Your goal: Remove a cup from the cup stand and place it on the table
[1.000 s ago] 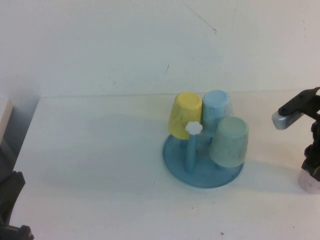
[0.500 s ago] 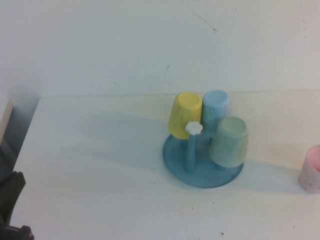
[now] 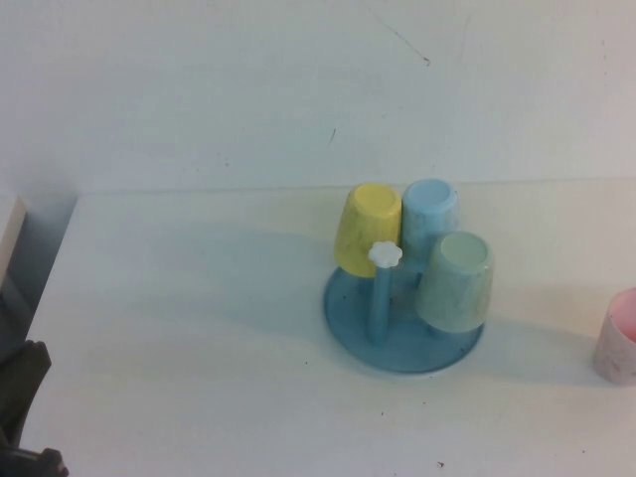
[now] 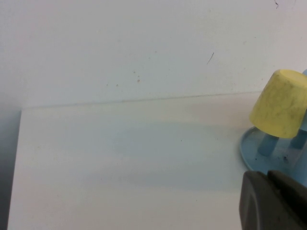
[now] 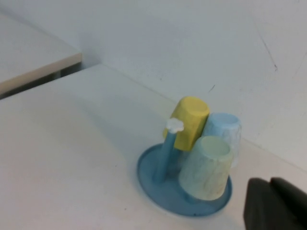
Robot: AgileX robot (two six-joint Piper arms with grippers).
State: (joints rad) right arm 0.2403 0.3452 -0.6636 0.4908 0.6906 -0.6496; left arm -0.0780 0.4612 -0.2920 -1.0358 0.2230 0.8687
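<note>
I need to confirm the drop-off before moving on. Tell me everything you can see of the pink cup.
The cup stands upright, mouth up, on the table at the high view's right edge, which cuts part of it off. It looks like plastic, pale pinkish-white and speckled outside, pink inside, with no handle showing. It sits apart from the cup stand, to the robot's right of it. Nothing but the table touches it. The left gripper is parked at the near left corner; the right gripper shows only as a dark edge in its wrist view.

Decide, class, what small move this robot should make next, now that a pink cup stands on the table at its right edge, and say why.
Probably none beyond parking: the cup stands upright on the table, off the cup stand, with nothing gripping it. The right gripper is out of the high view; the left gripper sits at the near-left corner. Keep both arms back.
</note>
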